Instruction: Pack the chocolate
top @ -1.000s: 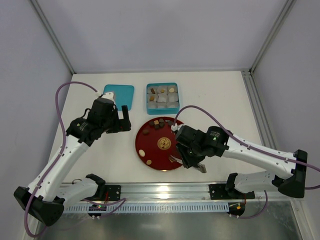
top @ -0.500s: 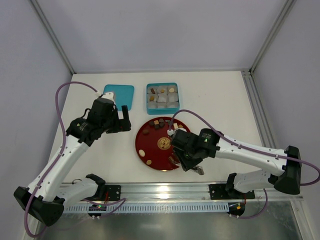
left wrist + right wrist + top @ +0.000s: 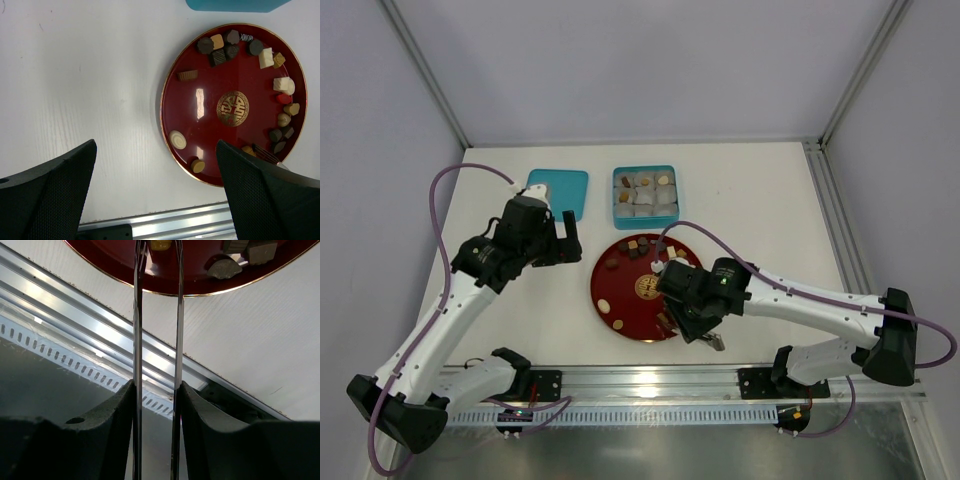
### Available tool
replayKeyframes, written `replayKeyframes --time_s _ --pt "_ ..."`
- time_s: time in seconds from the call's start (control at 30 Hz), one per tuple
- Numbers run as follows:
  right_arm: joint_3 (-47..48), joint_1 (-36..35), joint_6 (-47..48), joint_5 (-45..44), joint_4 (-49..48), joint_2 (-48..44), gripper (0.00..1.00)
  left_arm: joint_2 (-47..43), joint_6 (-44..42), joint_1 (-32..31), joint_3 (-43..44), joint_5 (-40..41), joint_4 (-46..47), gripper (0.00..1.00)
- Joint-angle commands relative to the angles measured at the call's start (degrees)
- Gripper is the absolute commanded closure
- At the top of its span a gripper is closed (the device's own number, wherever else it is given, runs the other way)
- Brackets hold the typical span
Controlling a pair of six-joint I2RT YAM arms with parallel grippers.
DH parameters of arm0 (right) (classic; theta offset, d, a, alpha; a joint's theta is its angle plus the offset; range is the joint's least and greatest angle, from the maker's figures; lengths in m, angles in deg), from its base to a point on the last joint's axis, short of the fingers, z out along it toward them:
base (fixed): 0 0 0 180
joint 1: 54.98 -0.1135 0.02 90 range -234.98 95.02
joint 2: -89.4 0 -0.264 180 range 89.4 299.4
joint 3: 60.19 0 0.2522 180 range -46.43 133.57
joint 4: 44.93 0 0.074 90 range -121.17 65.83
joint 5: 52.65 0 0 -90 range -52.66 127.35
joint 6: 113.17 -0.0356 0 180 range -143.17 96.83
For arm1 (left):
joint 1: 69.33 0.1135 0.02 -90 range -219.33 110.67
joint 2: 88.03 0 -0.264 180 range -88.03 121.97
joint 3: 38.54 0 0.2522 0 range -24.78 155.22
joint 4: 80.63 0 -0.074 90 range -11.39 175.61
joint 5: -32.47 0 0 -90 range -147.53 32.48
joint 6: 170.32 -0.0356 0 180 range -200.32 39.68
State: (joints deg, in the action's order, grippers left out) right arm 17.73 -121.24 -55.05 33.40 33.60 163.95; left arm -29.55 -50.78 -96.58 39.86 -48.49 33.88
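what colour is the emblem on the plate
Gold emblem on red plate; clearest in left wrist view.

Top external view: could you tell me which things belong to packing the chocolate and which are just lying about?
Job: small brown and cream chocolate pieces; round red plate; square teal box; thin metal tweezers in right pincer.
Idle: flat teal lid.

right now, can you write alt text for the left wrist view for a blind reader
A round red plate with a gold emblem sits on a white table, small dark, tan and cream chocolates scattered around its rim. The open left gripper frames the bottom corners with its dark fingers; metal tongs reach in at the plate's lower right.
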Motion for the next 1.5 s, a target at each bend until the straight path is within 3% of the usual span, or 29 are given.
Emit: replayKeyframes --time_s 0.0,0.43,0.83,1.17,1.47 --pt "0.2 -0.4 -0.5 -1.1 -0.9 0.2 0.59 -1.2 -0.3 0.3 0.6 0.8 0.6 0.00" --pt "2.3 -0.4 0.1 -2.4 0.0 1.6 0.70 -1.2 -0.5 0.3 0.1 0.9 0.9 0.00" --pt "9.8 2.8 2.8 -4.8 0.4 3.7 0.70 -1.5 -0.4 0.3 -0.1 0.6 1.2 0.00" --pt "19.0 18.8 11.1 0.2 -6.1 7.2 0.70 -1.5 -0.6 0.3 0.2 0.5 0.9 0.00" --pt "36.2 31.0 16.0 1.3 -11.9 22.7 0.70 -0.1 -1.9 0.3 1.4 0.0 1.2 0.00"
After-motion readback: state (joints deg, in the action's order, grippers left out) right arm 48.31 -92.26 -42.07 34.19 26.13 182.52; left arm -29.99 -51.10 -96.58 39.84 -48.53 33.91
